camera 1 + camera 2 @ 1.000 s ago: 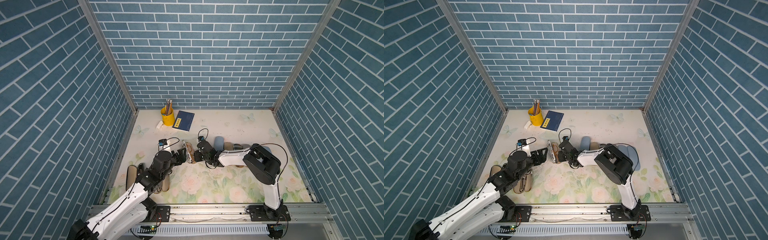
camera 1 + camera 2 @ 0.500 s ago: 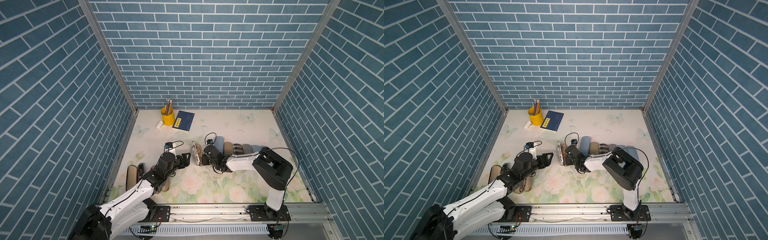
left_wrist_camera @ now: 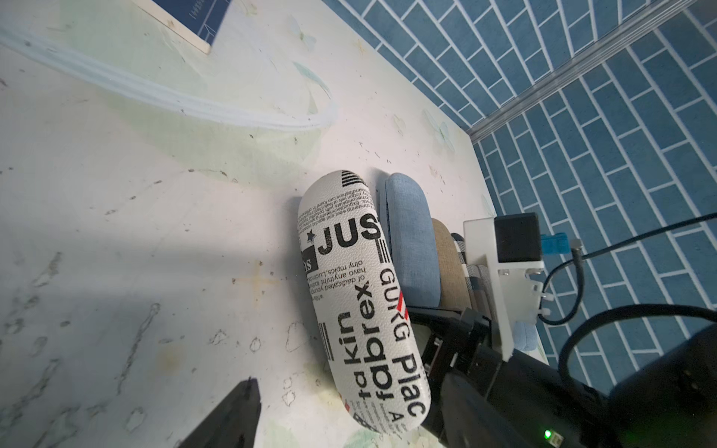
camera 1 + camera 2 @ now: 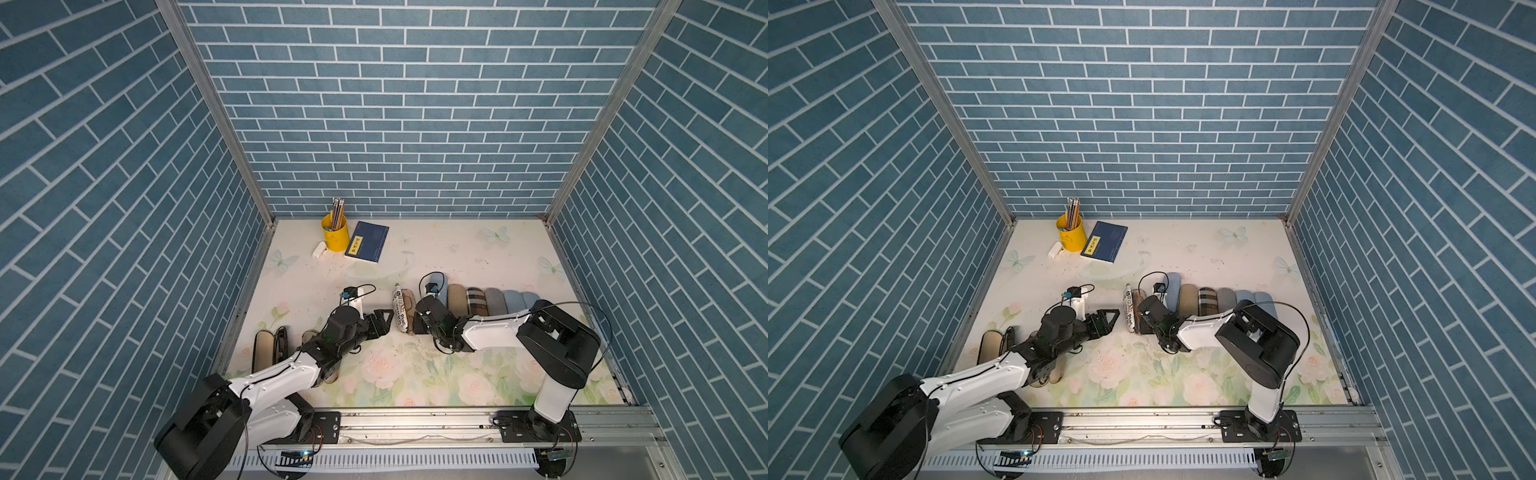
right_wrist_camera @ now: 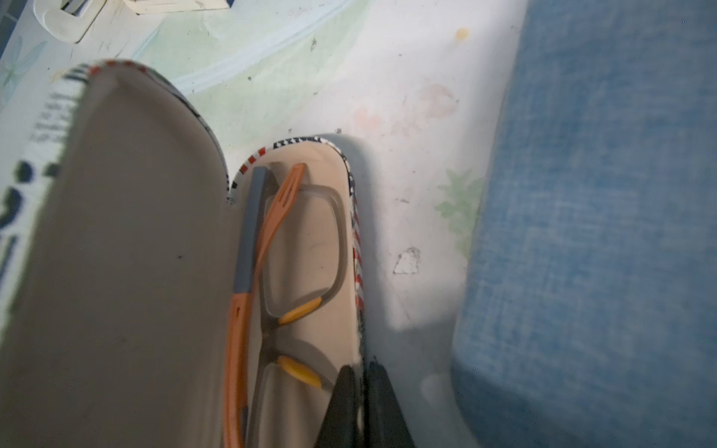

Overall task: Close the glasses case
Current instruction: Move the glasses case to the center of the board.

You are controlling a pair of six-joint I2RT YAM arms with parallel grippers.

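The glasses case (image 4: 400, 309) lies open just beside the end of the row of closed cases (image 4: 486, 301), its long axis parallel to theirs. Its lid (image 5: 128, 252) stands up on the side away from the row, and the glasses (image 5: 295, 252) lie in the base (image 5: 329, 174). The right gripper (image 5: 362, 372) pinches the base's rim on the row side. The left gripper (image 4: 380, 320), fingers spread, hovers just past the lid's printed back, away from the row. The left arm looks better placed to tip the lid toward the row.
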